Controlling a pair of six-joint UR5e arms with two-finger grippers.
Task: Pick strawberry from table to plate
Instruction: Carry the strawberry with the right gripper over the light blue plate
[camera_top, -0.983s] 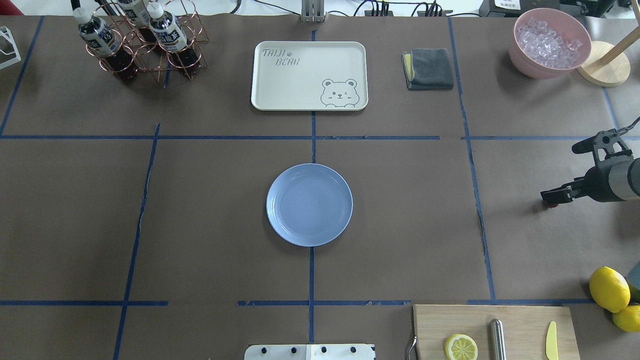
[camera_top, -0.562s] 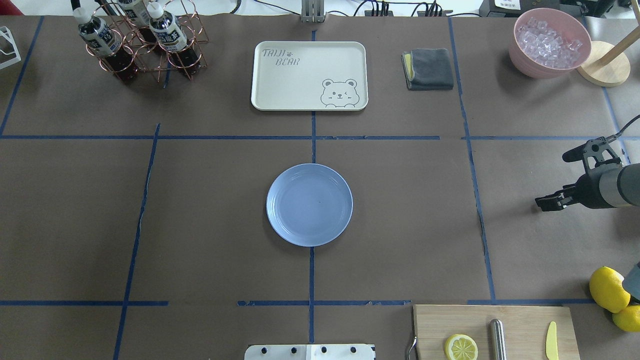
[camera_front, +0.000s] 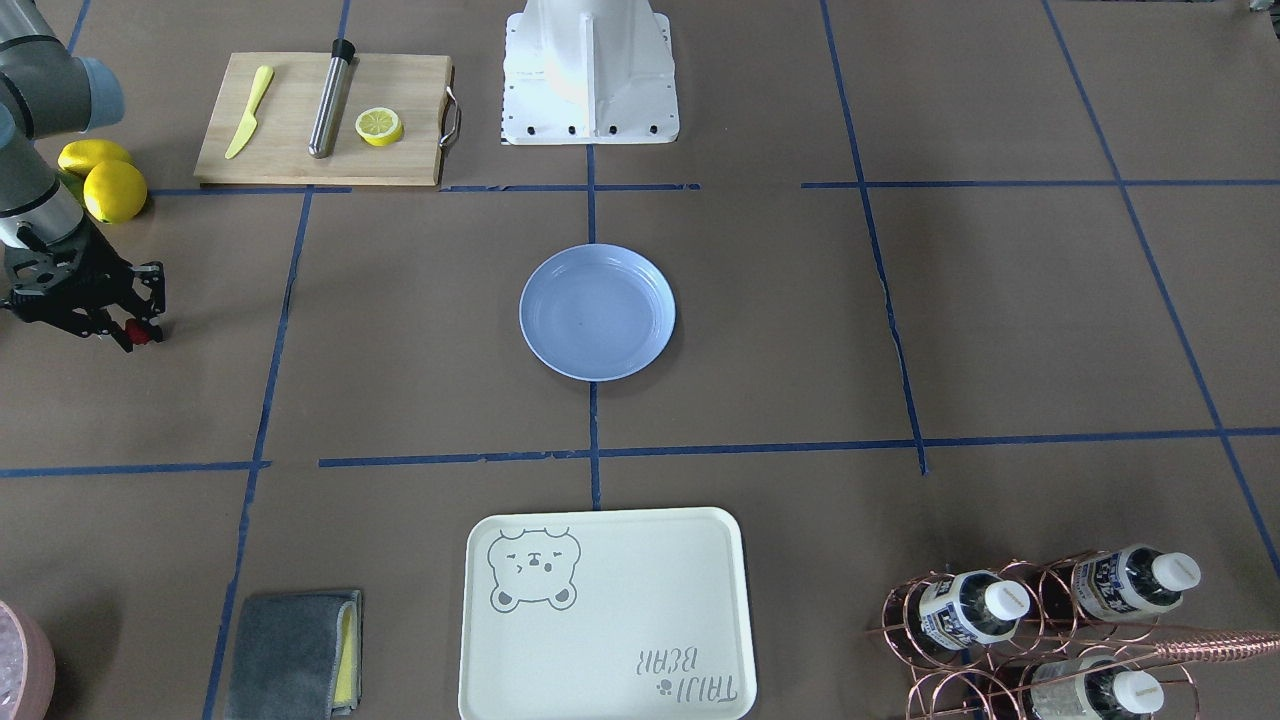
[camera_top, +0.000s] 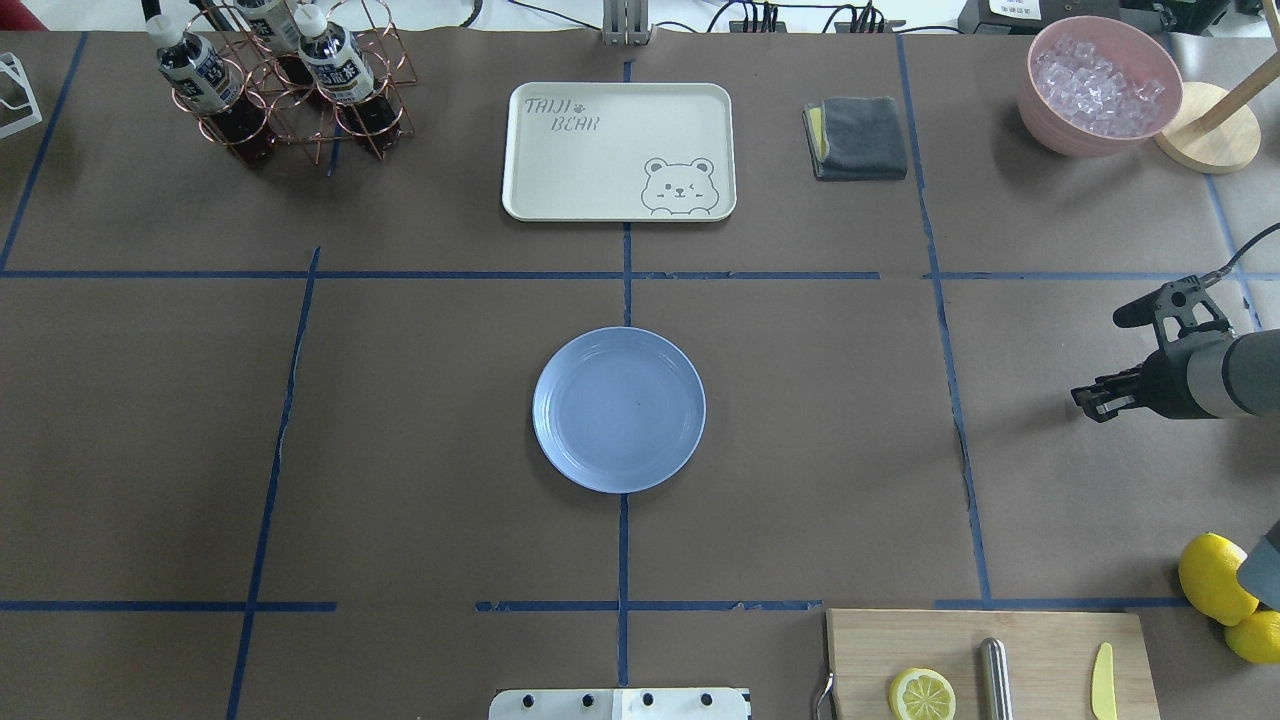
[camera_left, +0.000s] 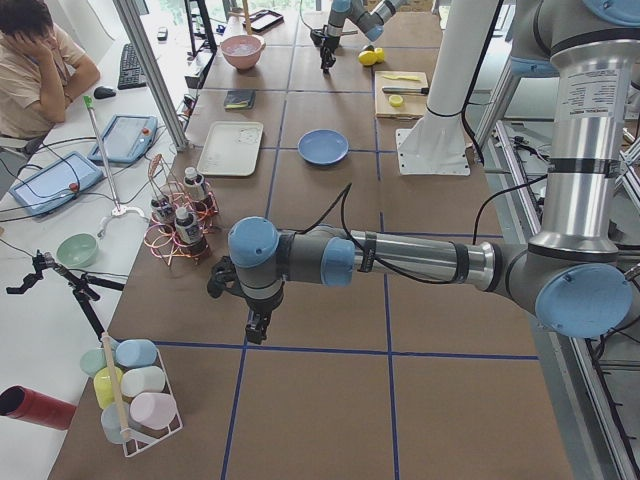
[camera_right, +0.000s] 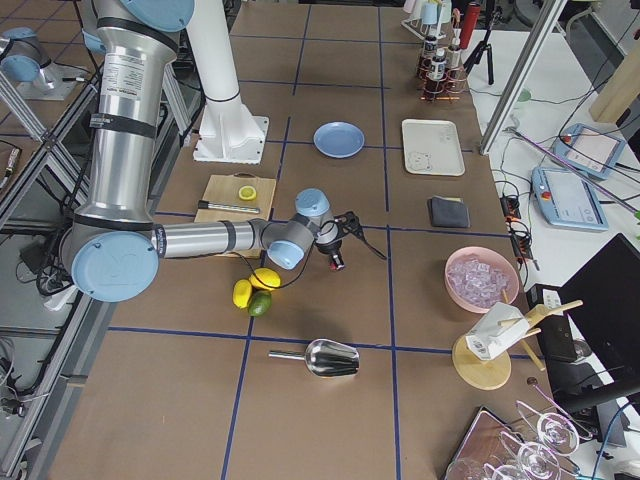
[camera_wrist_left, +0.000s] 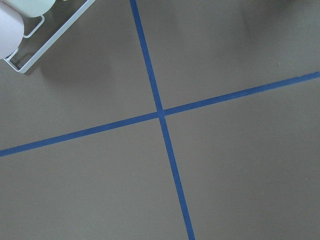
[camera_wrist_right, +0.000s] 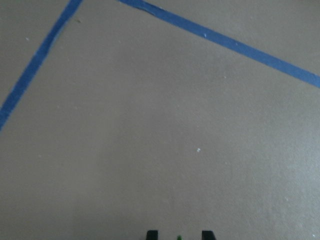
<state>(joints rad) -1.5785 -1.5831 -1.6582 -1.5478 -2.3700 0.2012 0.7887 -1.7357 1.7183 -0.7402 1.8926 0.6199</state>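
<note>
At table (camera_top: 800, 450) right edge: right gripper (camera_front: 140, 325), jaws clamped on strawberry (camera_front: 140, 336); shifted slightly since a second ago, probably lifting; plate (camera_top: 619, 410) well apart, bare; left gripper (camera_left: 257, 325) jaws, cannot tell.

**Your six views**

Overhead and front cameras face each other, looking steeply down; both centre the round pale-blue plastic plate (camera_top: 619, 409). End cameras look along the brown-paper tabletop (camera_left: 450, 420). Your wrist cameras sit close above its blue tape lines (camera_wrist_left: 160, 112).
</note>
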